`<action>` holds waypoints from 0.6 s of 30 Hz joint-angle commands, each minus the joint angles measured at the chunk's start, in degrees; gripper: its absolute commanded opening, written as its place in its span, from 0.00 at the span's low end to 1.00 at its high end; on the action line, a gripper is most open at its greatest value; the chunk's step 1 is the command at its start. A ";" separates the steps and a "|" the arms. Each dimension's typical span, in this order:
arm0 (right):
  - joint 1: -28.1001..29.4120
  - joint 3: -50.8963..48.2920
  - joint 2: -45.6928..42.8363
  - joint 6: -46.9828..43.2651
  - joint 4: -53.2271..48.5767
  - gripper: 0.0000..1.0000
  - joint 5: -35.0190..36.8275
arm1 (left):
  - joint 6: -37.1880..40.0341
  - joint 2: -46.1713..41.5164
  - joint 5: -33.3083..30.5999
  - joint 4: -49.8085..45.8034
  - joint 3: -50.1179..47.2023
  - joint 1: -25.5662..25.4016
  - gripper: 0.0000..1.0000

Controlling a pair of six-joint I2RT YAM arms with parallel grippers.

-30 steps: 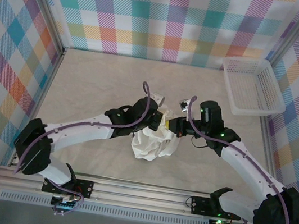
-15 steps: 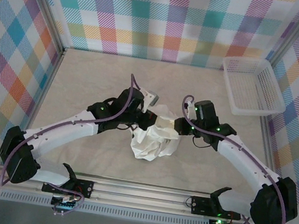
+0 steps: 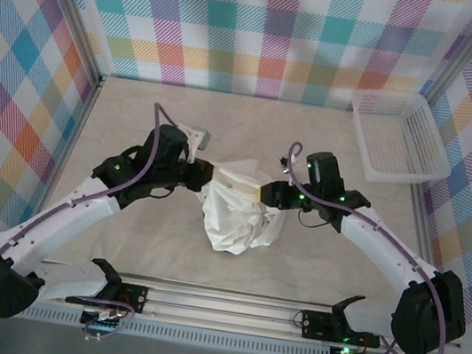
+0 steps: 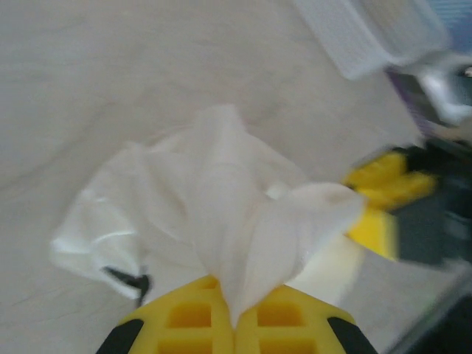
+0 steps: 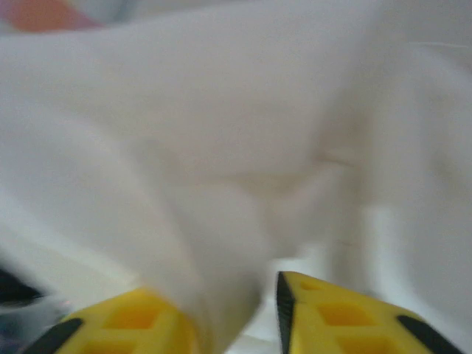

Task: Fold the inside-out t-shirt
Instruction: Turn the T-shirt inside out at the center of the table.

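Resting on a pale table (image 3: 138,117) between plaid walls (image 3: 268,29), the t-shirt (image 3: 238,218) is clenched by left pincer (image 3: 207,176); right pincer (image 3: 263,194) parted.

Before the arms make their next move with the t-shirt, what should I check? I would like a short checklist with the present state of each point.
1. Left gripper shut on the t-shirt: ok, fabric is pinched between its fingers.
2. Right gripper holding firmly: not ok, its jaws stand apart around the fabric.
3. T-shirt spread flat on the table: not ok, it is a crumpled heap.
4. Basket away from the cloth: ok, it sits in the far right corner.
5. Which part of the shirt each gripper has: cannot tell.
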 commanded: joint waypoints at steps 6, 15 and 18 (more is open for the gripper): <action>0.10 3.74 -7.70 7.72 4.29 0.78 10.16 | -17.44 -16.23 -25.91 -13.18 -11.60 15.99 0.26; -3.15 6.40 4.32 9.18 -16.16 0.79 25.94 | -16.61 -8.90 6.89 2.86 -10.70 18.81 0.76; -3.53 5.18 8.22 10.01 -16.46 0.79 26.17 | -11.83 1.94 12.33 5.72 -5.63 6.41 0.75</action>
